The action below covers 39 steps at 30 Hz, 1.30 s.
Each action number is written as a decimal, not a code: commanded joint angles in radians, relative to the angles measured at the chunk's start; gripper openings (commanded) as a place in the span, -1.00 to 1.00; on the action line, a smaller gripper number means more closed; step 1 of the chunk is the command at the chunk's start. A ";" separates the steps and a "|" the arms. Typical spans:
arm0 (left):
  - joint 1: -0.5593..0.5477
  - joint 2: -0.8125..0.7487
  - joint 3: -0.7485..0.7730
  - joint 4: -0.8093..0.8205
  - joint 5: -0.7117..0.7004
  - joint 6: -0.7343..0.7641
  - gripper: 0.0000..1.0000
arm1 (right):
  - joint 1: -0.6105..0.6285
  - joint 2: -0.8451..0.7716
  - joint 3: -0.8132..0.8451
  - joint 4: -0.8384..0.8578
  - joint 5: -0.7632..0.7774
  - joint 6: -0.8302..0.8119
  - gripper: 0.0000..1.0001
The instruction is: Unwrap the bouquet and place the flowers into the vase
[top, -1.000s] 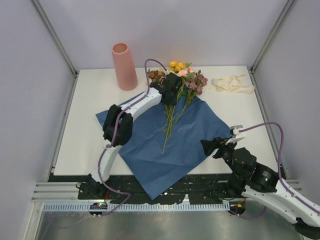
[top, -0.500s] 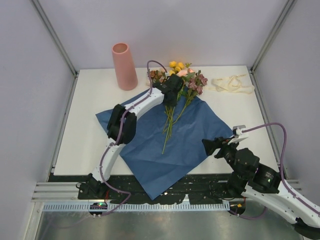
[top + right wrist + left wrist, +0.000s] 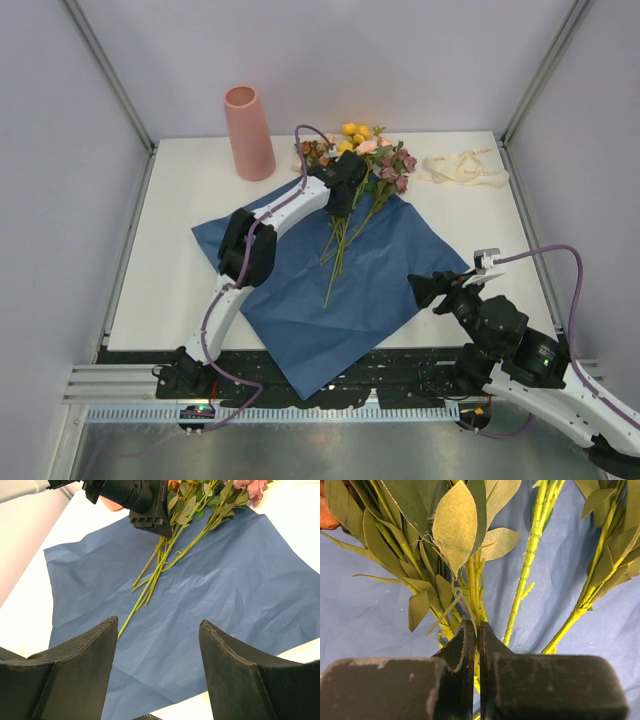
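Top view: my left gripper [image 3: 338, 200] is pinching the flowers [image 3: 375, 160] just below the blooms, and the vase [image 3: 249, 132] is standing well off to its left.

Left wrist: the jaws are closed at a cluster of several stems (neighbours lying loose), so a lift is risking a scattered bunch.

Right wrist: my right gripper [image 3: 157, 622] is hovering wide, holding nothing.

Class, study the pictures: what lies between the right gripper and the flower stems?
Only bare blue paper, seen from the right wrist: it spreads from the right gripper to the flowers.

White table [image 3: 170, 250]: blue paper [image 3: 380, 285], vase [image 3: 249, 133], ribbon [image 3: 462, 168]
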 commanded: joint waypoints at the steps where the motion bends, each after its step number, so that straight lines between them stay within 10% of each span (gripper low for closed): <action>1: -0.005 -0.103 0.004 0.024 -0.001 0.007 -1.00 | 0.000 0.006 0.043 0.025 0.032 -0.013 0.41; 17: -0.007 -0.795 -0.687 0.527 0.189 -0.005 -1.00 | 0.000 0.228 0.060 0.248 -0.038 0.030 0.41; 22: -0.007 -1.000 -0.992 0.907 0.344 -0.072 -1.00 | 0.000 0.360 0.047 0.564 -0.204 -0.023 0.45; 28: -0.013 -1.145 -1.149 1.118 0.463 -0.177 -1.00 | 0.000 0.524 0.009 0.892 -0.471 -0.083 0.41; 39: -0.074 -1.268 -1.228 1.163 0.494 -0.197 -1.00 | 0.000 0.722 0.032 0.995 -0.481 -0.071 0.28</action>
